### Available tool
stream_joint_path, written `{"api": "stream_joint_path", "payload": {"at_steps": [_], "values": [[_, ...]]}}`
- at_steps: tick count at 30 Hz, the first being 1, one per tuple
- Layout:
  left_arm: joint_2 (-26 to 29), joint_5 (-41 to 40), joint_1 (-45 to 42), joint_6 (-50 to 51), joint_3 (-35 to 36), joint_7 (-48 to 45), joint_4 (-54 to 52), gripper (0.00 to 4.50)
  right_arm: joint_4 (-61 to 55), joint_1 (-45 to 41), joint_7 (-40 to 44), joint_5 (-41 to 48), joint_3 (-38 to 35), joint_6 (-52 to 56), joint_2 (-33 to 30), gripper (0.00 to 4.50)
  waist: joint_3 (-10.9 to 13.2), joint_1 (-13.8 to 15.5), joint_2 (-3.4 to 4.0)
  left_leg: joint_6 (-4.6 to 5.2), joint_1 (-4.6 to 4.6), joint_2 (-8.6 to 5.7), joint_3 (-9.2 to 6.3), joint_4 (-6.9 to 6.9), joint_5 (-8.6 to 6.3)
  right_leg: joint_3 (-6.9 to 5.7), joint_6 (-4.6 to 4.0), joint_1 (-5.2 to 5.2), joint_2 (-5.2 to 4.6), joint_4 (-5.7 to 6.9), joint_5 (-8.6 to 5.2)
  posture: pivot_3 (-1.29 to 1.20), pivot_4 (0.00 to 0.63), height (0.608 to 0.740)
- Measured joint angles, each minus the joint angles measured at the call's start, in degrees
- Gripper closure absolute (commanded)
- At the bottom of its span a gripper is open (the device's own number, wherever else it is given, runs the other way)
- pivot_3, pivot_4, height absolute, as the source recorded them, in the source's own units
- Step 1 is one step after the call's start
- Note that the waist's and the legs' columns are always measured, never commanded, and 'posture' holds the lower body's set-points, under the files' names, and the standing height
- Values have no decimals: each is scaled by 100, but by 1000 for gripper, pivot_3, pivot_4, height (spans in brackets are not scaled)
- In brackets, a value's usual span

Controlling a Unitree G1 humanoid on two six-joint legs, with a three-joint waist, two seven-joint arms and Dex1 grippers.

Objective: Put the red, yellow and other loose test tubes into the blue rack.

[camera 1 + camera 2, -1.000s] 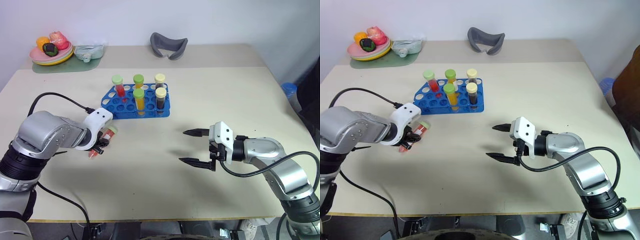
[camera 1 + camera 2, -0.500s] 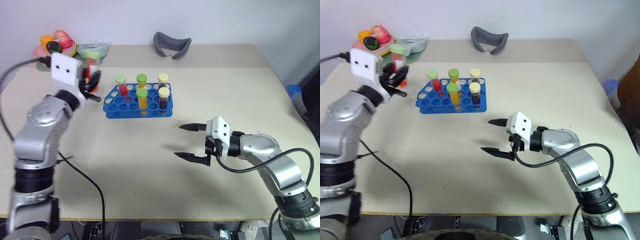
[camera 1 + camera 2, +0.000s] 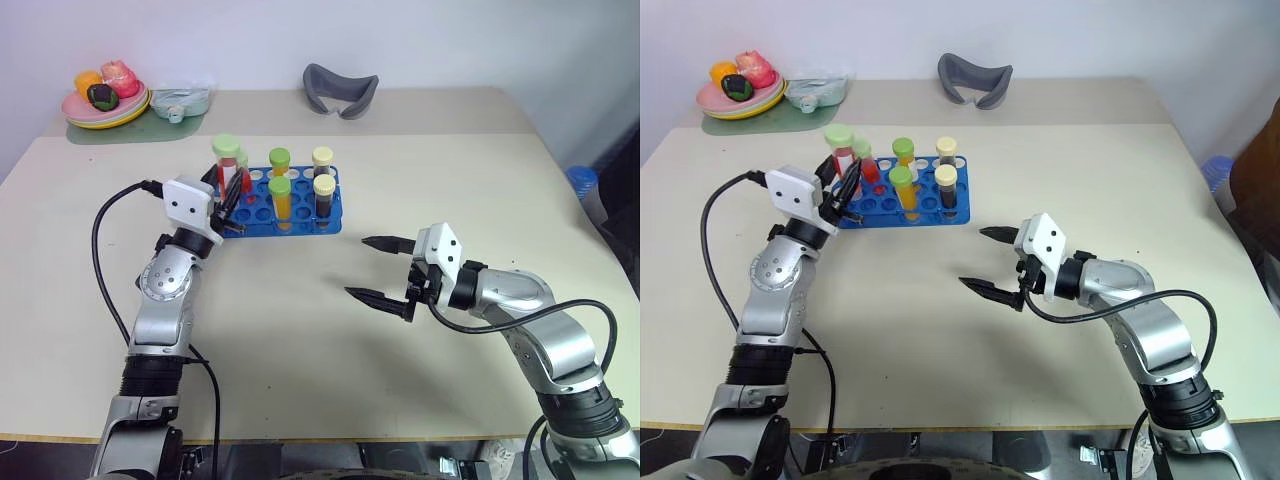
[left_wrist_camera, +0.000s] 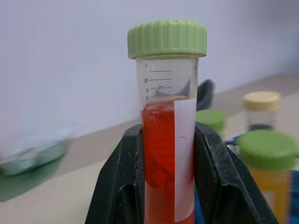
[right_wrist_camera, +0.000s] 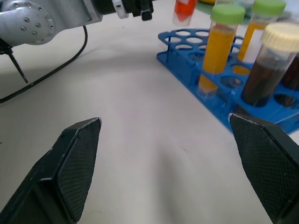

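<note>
The red test tube (image 4: 167, 140) is clamped upright between the two black fingers (image 4: 117, 186) of the left gripper (image 3: 226, 190); the grip is taken on the lower barrel, with the green cap and the graduation marks left clear above. It is carried just at the 9 o'clock end of the blue rack (image 3: 297, 213), above the table (image 3: 330, 380), and is not yet seated in a hole.

Five other capped tubes stand in the rack: another red one (image 3: 241, 178), two yellow-orange ones (image 3: 280, 198) and two dark brown ones (image 3: 322, 198). No tube is seen lying loose on the table.

The right gripper (image 3: 383, 270) hovers empty at about 4 o'clock from the rack, well apart from it, its fingers spread wide.

The tube is judged to be light, stiff and smooth-walled, so slipping or tilting in the grip is the likely trouble; the paper label may give a little more friction. A hold at mid-barrel is judged best, with the bottom end left free to enter a hole. The rack is probably light enough to be shoved by an off-centre insertion.
</note>
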Motion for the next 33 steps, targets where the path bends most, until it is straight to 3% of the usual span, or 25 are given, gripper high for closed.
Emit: {"api": "stream_joint_path", "payload": {"at_steps": [14,33], "values": [[-674,41,-383,-867,41,134,1358,3709,-49,-25,-34,-2,5,21,2,0,0,-12,0,0,3,0,-1,-1,0,-1,0,2,2,0,0,0,150,740],[-791,-273,-230,-1582,187,-132,1750,3709,-49,-5,-87,107,-4,21,5,0,-2,-5,2,1,21,0,-1,-3,0,-1,0,21,2,-2,0,0,150,740]]}}
